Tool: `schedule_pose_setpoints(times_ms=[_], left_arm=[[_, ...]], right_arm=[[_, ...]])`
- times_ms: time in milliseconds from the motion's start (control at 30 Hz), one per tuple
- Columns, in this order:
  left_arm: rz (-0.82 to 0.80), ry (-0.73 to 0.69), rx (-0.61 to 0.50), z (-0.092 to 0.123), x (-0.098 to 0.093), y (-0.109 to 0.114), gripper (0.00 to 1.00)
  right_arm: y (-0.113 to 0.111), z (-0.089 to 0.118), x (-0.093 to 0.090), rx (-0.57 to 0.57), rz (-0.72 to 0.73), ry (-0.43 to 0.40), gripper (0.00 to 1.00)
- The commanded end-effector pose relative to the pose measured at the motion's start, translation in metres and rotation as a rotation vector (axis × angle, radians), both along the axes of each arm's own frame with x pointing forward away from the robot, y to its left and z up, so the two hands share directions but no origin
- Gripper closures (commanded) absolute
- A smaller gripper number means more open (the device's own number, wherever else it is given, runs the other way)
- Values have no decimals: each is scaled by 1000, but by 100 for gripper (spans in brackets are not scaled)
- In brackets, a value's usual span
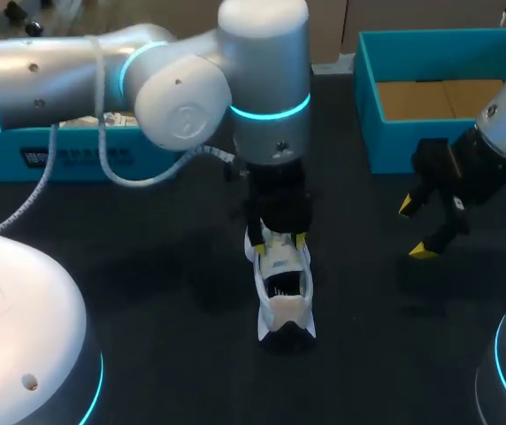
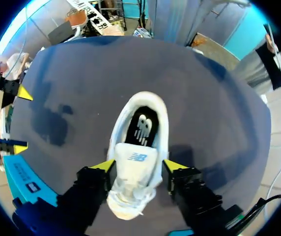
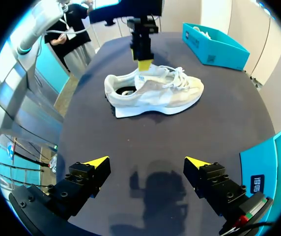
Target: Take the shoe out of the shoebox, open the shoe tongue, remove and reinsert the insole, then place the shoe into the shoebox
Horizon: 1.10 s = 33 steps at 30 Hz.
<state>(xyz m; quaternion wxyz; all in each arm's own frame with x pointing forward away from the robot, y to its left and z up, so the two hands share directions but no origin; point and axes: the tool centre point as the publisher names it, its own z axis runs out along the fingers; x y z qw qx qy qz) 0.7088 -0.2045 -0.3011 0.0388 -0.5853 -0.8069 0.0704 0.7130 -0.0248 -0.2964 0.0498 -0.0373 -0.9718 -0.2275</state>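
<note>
A white sneaker lies on the dark table, toe toward the far side and heel toward me. My left gripper hangs straight down over its midfoot. In the left wrist view the gripper is open, its yellow tips just outside the raised white tongue, one on each side. The dark insole shows inside the shoe. My right gripper hovers open and empty to the right of the shoe. From its wrist view, the sneaker lies side-on ahead of the open fingers.
An open teal shoebox with a cardboard floor stands at the back right, behind my right gripper. A second teal box holding a white shoe sits at the back left under my left arm.
</note>
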Motion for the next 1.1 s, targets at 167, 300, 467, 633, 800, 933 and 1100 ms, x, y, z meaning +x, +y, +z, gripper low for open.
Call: schedule_pose_setpoints(times_ms=[167,300,467,633,800,933,1100], left_arm=[[294,-74,69,40,-12,21,0],[294,-74,69,40,-12,21,0],[294,-74,69,40,-12,21,0],[453,34,91,34,-30,21,0],[657,133,143,36,-48,18,0],[827,-54,148,41,-63,16,0],[827,-54,148,41,-63,16,0]], right_arm=[[0,0,-1,-2,-1,-2,0],[0,0,-1,-2,-1,-2,0],[0,0,-1,-2,-1,-2,0],[0,0,-1,-2,-1,-2,0],[0,0,-1,-2,-1,-2,0],[0,0,-1,-2,-1,-2,0],[0,0,-1,-2,-1,-2,0]])
